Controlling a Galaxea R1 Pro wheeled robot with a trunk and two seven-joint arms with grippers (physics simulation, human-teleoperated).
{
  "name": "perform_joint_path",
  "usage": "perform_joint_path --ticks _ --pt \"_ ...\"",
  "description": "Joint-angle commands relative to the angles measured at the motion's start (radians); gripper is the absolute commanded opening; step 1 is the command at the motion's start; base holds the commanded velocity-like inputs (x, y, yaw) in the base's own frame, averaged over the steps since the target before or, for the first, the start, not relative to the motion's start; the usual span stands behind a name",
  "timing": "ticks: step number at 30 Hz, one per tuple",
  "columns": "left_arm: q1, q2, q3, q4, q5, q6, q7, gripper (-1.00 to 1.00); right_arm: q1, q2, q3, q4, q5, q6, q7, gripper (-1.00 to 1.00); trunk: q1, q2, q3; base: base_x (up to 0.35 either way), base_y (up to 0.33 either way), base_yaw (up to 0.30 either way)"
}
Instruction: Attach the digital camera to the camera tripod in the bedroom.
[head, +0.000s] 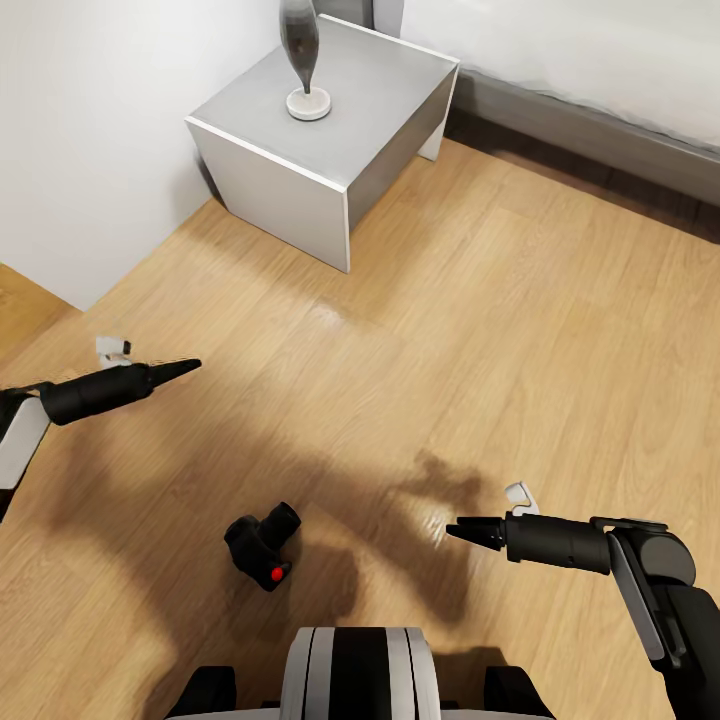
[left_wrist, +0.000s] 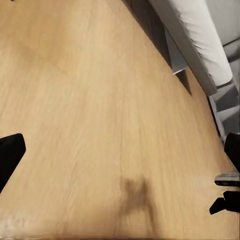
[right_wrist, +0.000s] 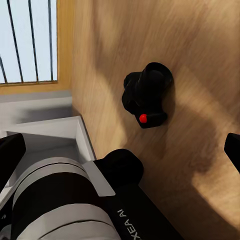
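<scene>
The digital camera (head: 262, 548) lies on the light wood floor just ahead of my base, a chunky black body with its red dot button facing up. In the right wrist view the digital camera (right_wrist: 147, 92) sits ahead of the open fingers (right_wrist: 10, 155), well apart from them. My right gripper (head: 455, 529) hovers above the floor to the camera's right, open and empty. Farther off on the left, my left gripper (head: 190, 366) is also open and empty. The camera tripod is out of view.
A white cube nightstand (head: 380, 110) carrying a dark vase (head: 302, 60) stands ahead by the pale wall (head: 90, 150). The grey bed (head: 600, 120) with a white mattress runs along the far right. Bare plank floor (head: 450, 330) lies between them and me.
</scene>
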Motion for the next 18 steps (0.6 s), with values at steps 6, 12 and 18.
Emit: perform_joint_path --ticks 6,12,18 --pt "0.0 0.011 -0.069 0.009 -0.022 0.009 -0.045 1.0 0.0 0.0 0.0 0.001 -0.001 0.005 0.002 1.0 0.0 0.0 0.0 0.0 0.0 0.0" --pt "0.0 0.093 -0.215 -0.184 -0.198 0.002 -0.062 1.0 0.0 0.0 0.0 0.001 0.0 0.005 0.002 1.0 0.0 0.0 0.0 0.0 0.0 0.0" --pt "0.0 0.162 -0.305 -0.35 -0.537 -0.031 -0.158 1.0 0.0 0.0 0.0 0.001 0.0 0.005 0.002 1.0 0.0 0.0 0.0 0.0 0.0 0.0"
